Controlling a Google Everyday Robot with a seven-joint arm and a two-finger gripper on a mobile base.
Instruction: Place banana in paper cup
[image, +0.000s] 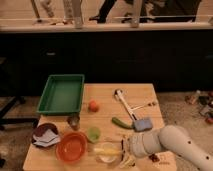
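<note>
The slim yellow banana (106, 148) lay across the rim of the round white paper cup (107, 152) at the front edge of the pale wooden worktop (107, 97), with the claw (125, 147) just beside its right end; whether the claw pinched it could not be told. An orange bowl (71, 147) stood left of the cup, a small green cup (93, 133) just behind it, and a green rectangular tray (62, 93) at the rear left. Dark cabinets backed the worktop.

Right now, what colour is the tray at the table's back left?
Green, in the camera view: the tray lies far from the gripper, which is at the paper cup.
</note>
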